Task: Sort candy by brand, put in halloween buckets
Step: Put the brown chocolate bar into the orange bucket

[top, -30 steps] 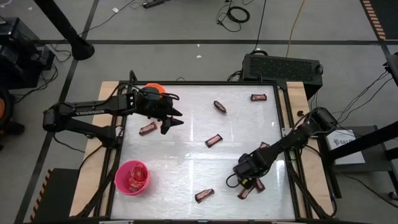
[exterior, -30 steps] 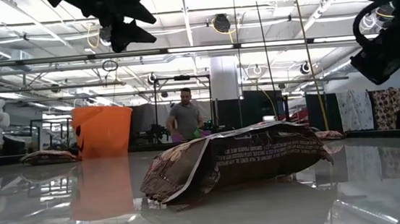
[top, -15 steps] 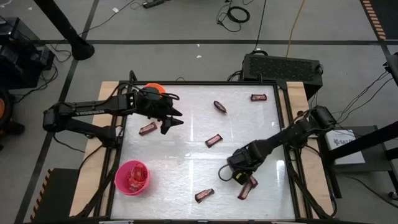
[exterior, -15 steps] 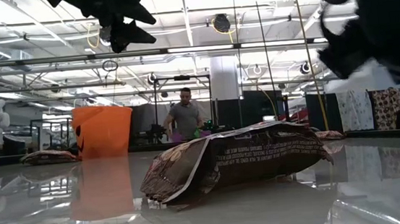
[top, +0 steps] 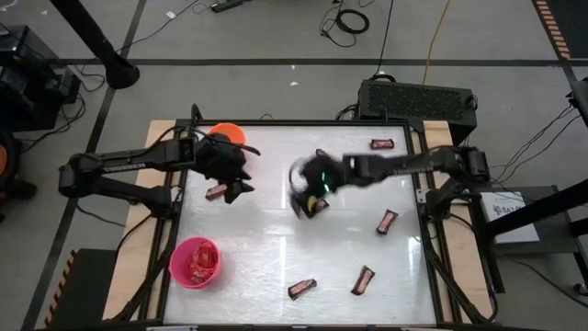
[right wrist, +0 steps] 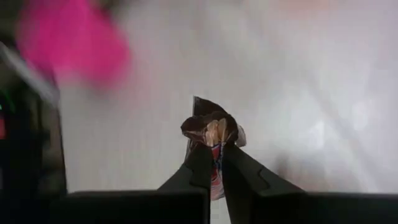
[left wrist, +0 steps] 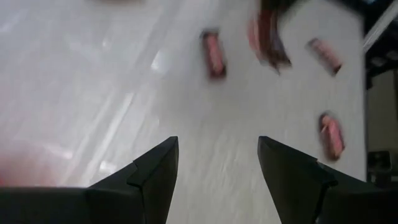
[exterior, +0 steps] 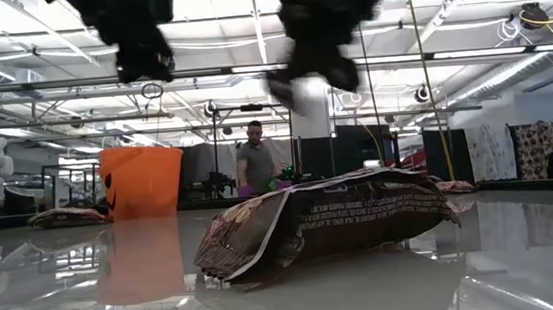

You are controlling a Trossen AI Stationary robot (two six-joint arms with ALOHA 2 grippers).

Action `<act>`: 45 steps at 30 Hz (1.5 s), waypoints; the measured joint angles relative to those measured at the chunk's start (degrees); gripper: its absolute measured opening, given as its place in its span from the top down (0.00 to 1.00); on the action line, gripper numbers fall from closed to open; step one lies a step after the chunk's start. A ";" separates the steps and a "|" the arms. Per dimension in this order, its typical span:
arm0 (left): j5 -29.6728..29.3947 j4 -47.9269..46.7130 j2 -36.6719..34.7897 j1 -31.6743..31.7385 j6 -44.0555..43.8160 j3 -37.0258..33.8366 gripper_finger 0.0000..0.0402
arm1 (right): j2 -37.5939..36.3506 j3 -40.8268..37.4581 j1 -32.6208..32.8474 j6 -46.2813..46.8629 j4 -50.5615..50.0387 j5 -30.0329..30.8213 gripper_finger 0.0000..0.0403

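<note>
Above the middle of the table point(top: 276, 244), the right gripper point(top: 308, 188) has its fingers pinched shut on a dark candy bar point(right wrist: 210, 130), whose crumpled wrapper end sticks out past the fingertips in the right wrist view. That arm reaches across from the right edge and shows motion blur, so the step in hand looks like the carry: a bar has been lifted and is on its way to a bucket.

Two buckets stand on the left side: the orange bucket point(top: 226, 134) at the far left corner and the pink bucket point(top: 195, 261) near the front left, with red-wrapped candy already inside. Loose bars are scattered on the table, among them one point(top: 382, 143) at the far right, one point(top: 387, 221) on the right, and two point(top: 301, 289) near the front edge.

The left gripper point(top: 235, 179) hangs just in front of the orange bucket, near another loose bar point(top: 217, 191), its fingers point(left wrist: 155, 168) spread wide and empty.

Next, the right arm needs to bring the dark bar over the rim of the bucket that matches its brand, then open its fingers to drop it in. Which bucket takes the dark bars I cannot tell.
</note>
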 joint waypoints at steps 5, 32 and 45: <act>-4.01 -10.57 -1.57 -0.01 -1.91 0.00 0.44 | 3.04 2.38 -9.15 -8.50 25.65 3.43 0.96; -10.05 -14.94 -1.70 -0.12 -7.84 -0.02 0.44 | 51.65 63.22 -18.46 -3.59 10.74 -13.80 0.86; -11.89 -14.93 -1.70 -0.13 -7.35 -0.03 0.44 | 45.34 63.24 -22.76 -10.79 -1.94 -20.50 0.55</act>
